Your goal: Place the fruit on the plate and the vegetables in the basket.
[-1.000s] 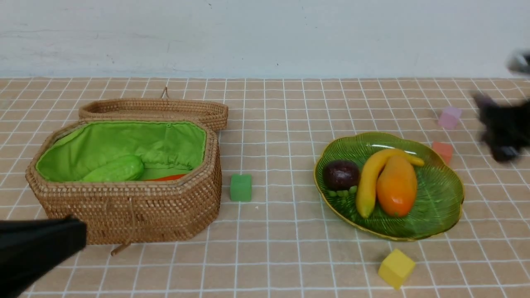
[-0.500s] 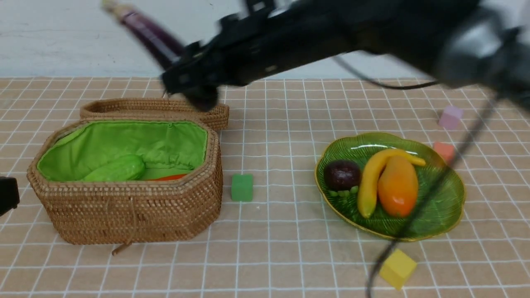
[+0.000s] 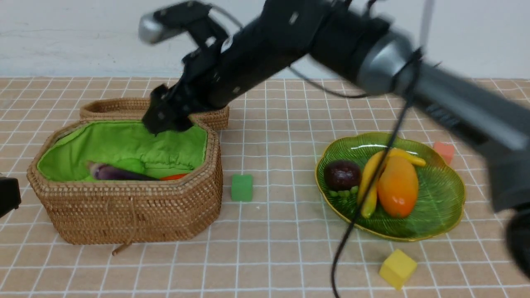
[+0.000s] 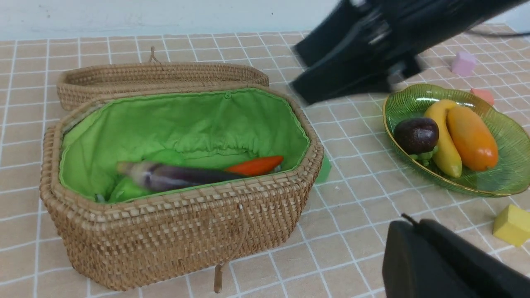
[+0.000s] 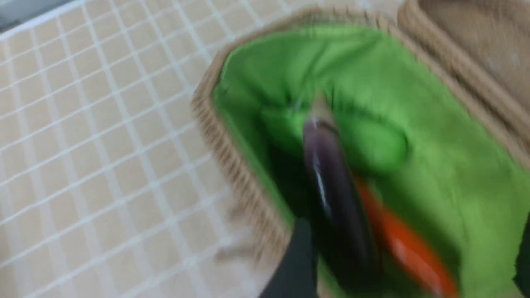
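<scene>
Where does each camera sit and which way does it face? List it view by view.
Front view: between the arms, facing the wall; basket, plate, right arm reaching across to the basket.
Left wrist view: low on the left arm, facing basket and plate; its own dark pincer part at the corner.
Right wrist view: above the basket, looking down at the eggplant; a blurred finger.
All three share the basket and eggplant.

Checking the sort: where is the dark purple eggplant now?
In the front view, the dark purple eggplant lies inside the brown wicker basket at left, atop the green gourd, beside the orange carrot.
</scene>
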